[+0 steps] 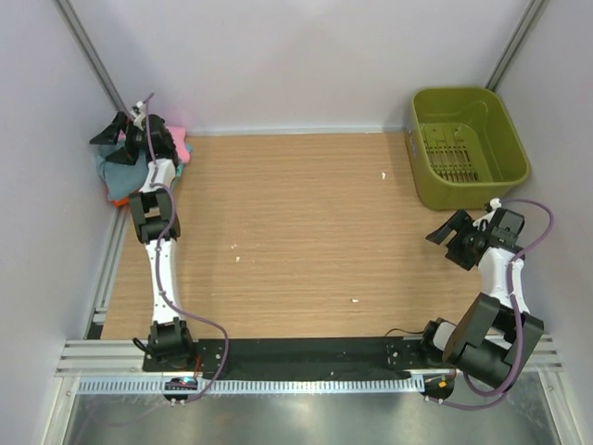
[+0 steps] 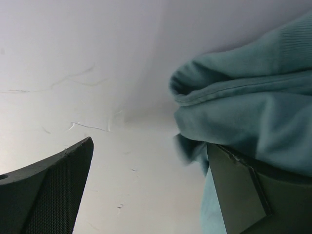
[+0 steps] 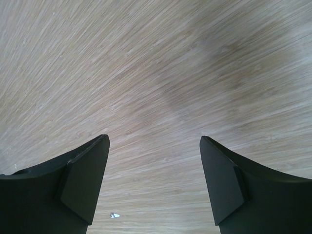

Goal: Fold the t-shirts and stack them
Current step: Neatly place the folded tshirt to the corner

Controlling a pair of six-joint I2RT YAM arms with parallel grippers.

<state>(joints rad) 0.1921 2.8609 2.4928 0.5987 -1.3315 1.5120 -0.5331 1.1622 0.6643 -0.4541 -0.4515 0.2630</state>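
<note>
An olive-green basket (image 1: 463, 193) stands in the far right corner of the table (image 1: 296, 241).

Top external camera looks down from high behind the near edge over the surface (image 1: 296, 232). Left wrist camera sits close against the teal t-shirt (image 2: 243, 97) at the far-left corner, facing the wall (image 2: 73, 58). Right wrist camera looks down on the surface near its right edge; the overhead view covers both spots.

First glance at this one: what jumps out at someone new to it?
A small heap of t-shirts, teal, pink and orange, lies in the far left corner, with the left tool open just above it. Opposite, the olive-green basket sits in the far right corner, and the right tool hangs open over the wooden table.
</note>
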